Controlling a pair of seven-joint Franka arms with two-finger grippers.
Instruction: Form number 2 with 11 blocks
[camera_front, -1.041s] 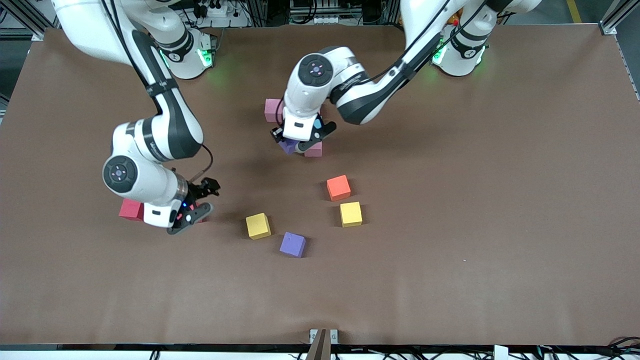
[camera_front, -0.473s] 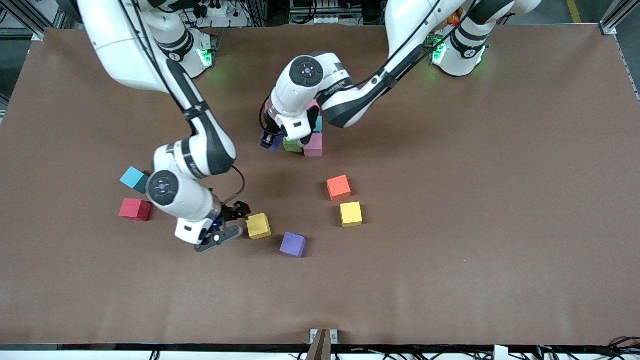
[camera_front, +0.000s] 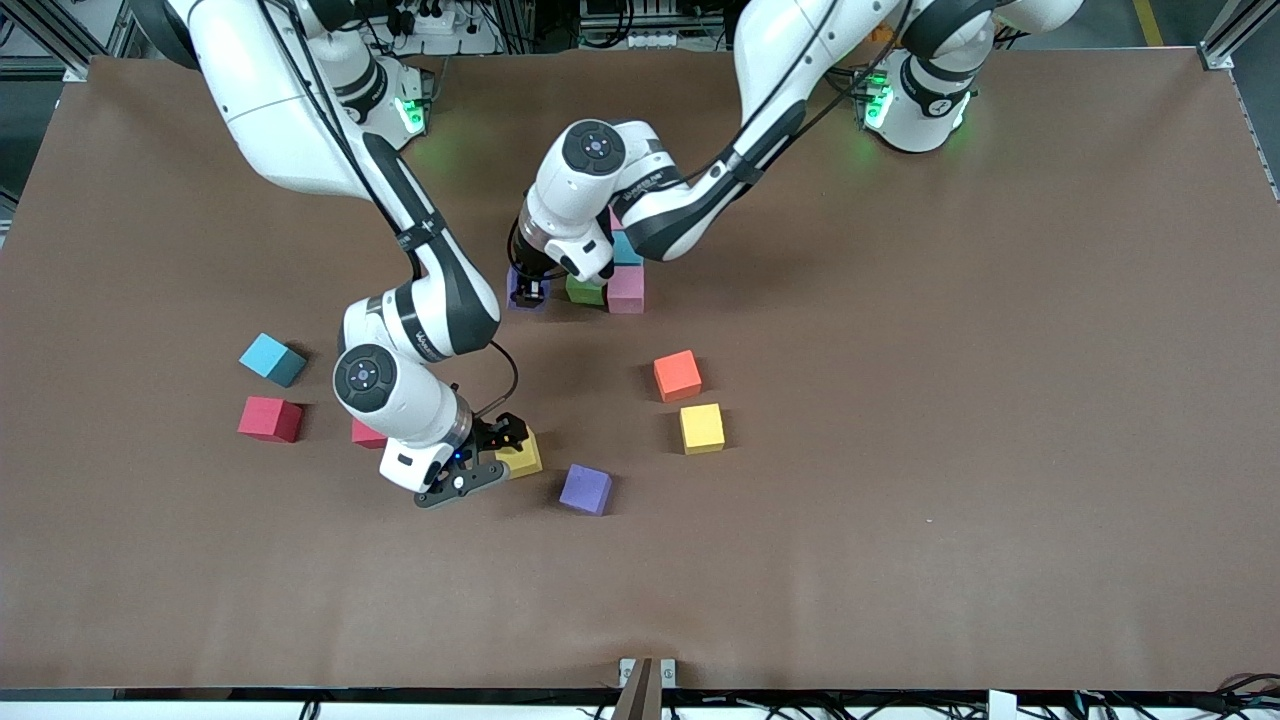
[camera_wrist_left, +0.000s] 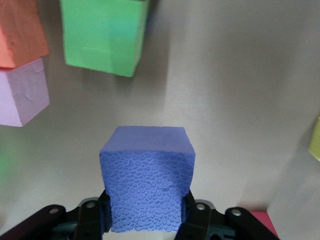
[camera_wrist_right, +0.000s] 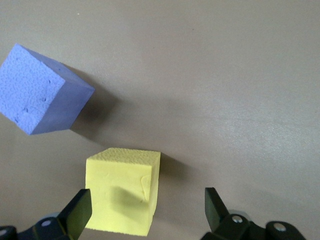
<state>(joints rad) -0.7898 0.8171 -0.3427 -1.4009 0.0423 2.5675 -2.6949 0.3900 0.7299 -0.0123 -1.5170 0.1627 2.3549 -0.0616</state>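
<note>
Now left gripper (camera_wrist_left: 145, 220) clamped on purple block (camera_wrist_left: 146, 180) beside green block (camera_front: 584, 290); right gripper (camera_wrist_right: 147, 212) fingers apart, above yellow block (camera_wrist_right: 122, 190).

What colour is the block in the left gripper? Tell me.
Purple-blue. The left gripper is shut on that block, seen best in the left wrist view.

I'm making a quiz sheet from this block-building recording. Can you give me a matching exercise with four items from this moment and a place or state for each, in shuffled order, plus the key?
Column 1:
1. left gripper
2. right gripper
3. green block
4. orange block

Column 2:
A. open, above a yellow block
B. loose on the table, beside another yellow block
C. shut on a purple block
D. in the started figure, against a pink block

Pairs: 1-C, 2-A, 3-D, 4-B
</note>
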